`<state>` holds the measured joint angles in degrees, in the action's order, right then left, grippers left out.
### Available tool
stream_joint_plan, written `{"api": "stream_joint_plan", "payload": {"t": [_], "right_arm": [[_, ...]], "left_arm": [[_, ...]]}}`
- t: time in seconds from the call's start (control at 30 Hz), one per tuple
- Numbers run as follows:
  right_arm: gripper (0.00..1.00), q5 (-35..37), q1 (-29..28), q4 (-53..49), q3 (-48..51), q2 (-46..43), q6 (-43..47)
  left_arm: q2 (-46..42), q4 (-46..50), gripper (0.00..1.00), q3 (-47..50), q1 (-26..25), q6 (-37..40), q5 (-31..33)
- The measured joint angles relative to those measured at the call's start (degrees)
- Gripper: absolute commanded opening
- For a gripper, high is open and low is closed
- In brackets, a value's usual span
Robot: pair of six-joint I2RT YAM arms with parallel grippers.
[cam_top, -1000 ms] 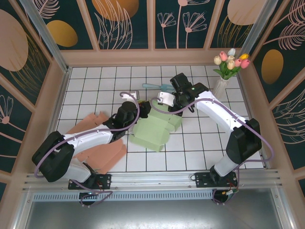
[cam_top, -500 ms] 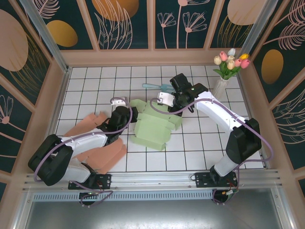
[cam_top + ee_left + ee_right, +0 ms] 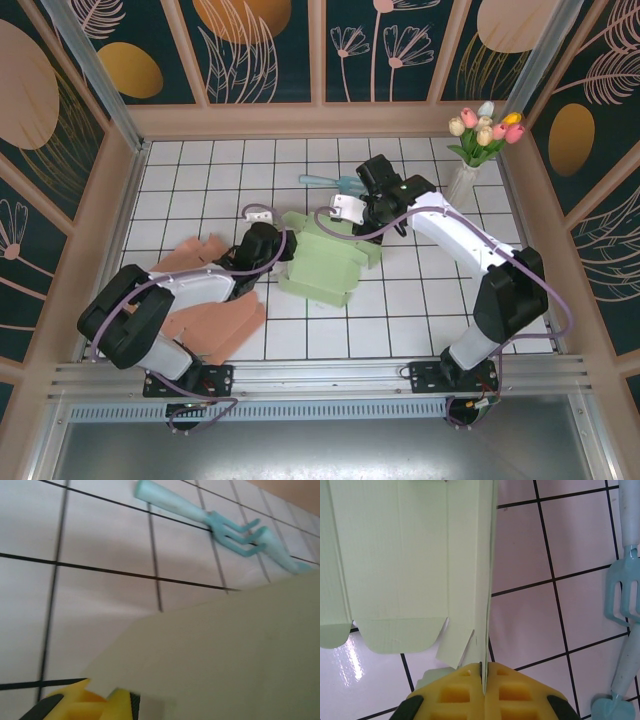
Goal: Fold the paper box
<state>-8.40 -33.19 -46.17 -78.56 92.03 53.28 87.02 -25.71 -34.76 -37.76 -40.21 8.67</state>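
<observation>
The pale green paper box (image 3: 325, 268) lies partly folded on the white tiled table, mid-table. My right gripper (image 3: 352, 212) sits at its far edge. In the right wrist view its yellow pads (image 3: 465, 692) are shut on a thin upright wall of the box (image 3: 410, 555). My left gripper (image 3: 283, 244) is at the box's left edge. In the left wrist view a green flap (image 3: 225, 655) lies across one yellow finger (image 3: 75, 706). The other finger is hidden, so I cannot tell whether the flap is gripped.
Flat salmon-pink box blanks (image 3: 205, 300) lie under the left arm at the near left. A light blue plastic fork and a small light blue shovel lie just beyond the box. A vase of tulips (image 3: 470, 160) stands at the far right. Wooden walls ring the table.
The left gripper drew back to the left, then came in again to the box's left flap. The box's left side shifted slightly. The right gripper held still on the box's wall.
</observation>
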Motion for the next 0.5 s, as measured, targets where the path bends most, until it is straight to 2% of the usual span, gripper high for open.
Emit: {"api": "stream_joint_plan", "payload": {"t": [0.27,0.5], "right_arm": [[0.0,0.1,0.3,1.2,0.4,0.8,0.4],[0.0,0.7,1.5,4.1,1.9,0.8,0.7]], "left_arm": [[6.1,-5.5,0.3,-1.8,0.2,-3.0,-8.0],[4.4,-5.7,0.32,-1.1,0.2,-2.9,-8.2]]}}
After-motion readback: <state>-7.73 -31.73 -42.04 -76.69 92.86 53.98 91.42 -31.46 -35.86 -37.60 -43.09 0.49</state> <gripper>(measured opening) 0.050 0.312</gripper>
